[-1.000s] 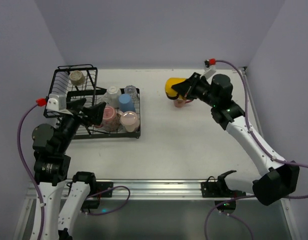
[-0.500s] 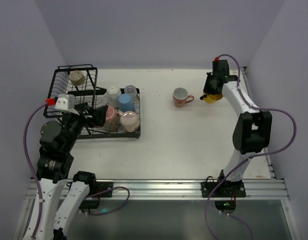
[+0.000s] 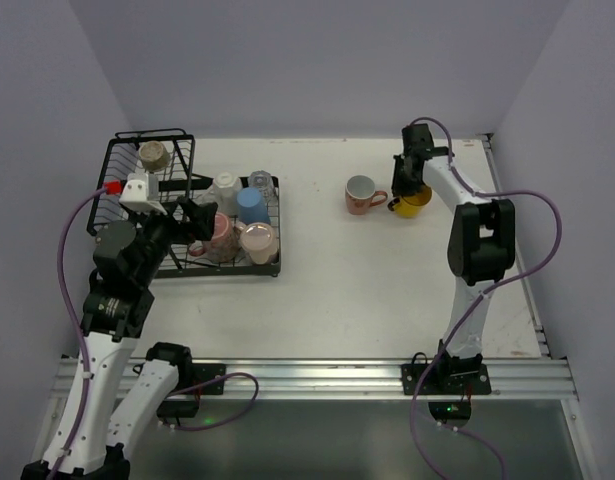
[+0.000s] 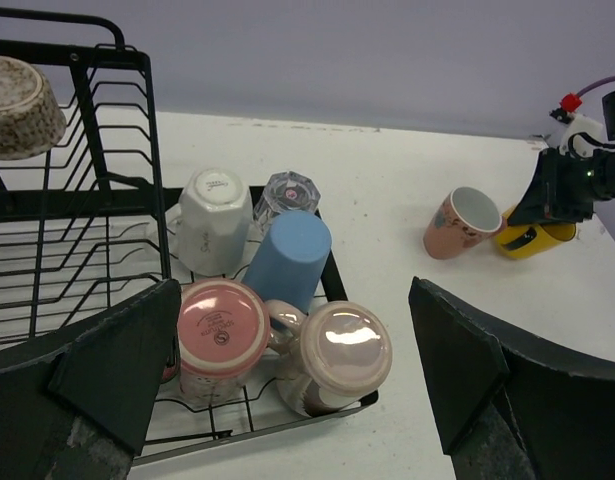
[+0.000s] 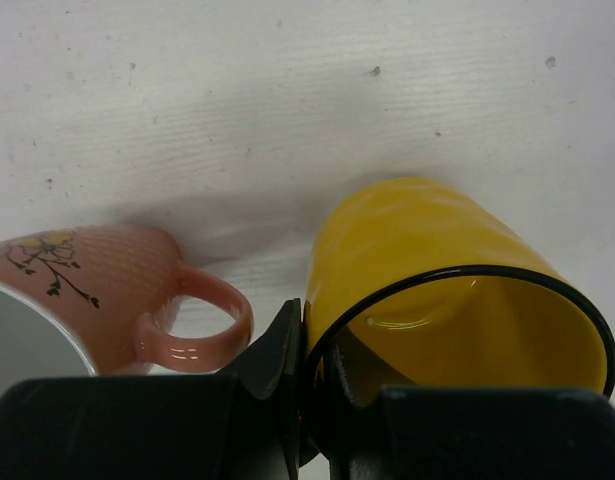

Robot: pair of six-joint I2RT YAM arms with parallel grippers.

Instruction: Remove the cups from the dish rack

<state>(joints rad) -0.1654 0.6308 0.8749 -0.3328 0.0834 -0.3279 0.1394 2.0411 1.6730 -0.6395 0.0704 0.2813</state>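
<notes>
The black dish rack (image 3: 227,272) stands at the left. Upside down in its tray are a white mug (image 4: 213,216), a clear glass (image 4: 285,190), a blue cup (image 4: 291,257), a pink mug (image 4: 221,330) and a beige mug (image 4: 339,352). A speckled beige cup (image 3: 152,155) lies in the taller basket. My left gripper (image 4: 295,300) hovers open above the pink and beige mugs, holding nothing. My right gripper (image 5: 307,335) is shut on the rim of a yellow cup (image 5: 427,260), low over the table just right of an upright pink mug (image 3: 361,194).
The pink mug's handle (image 5: 202,320) sits close beside my right fingers. The back wall runs just behind the rack and the right arm (image 3: 457,200). The table's right edge (image 3: 517,260) lies beyond the yellow cup.
My right arm carried the yellow cup from left of the pink mug to its right and brought it down. My left gripper shifted slightly over the rack, still open.
</notes>
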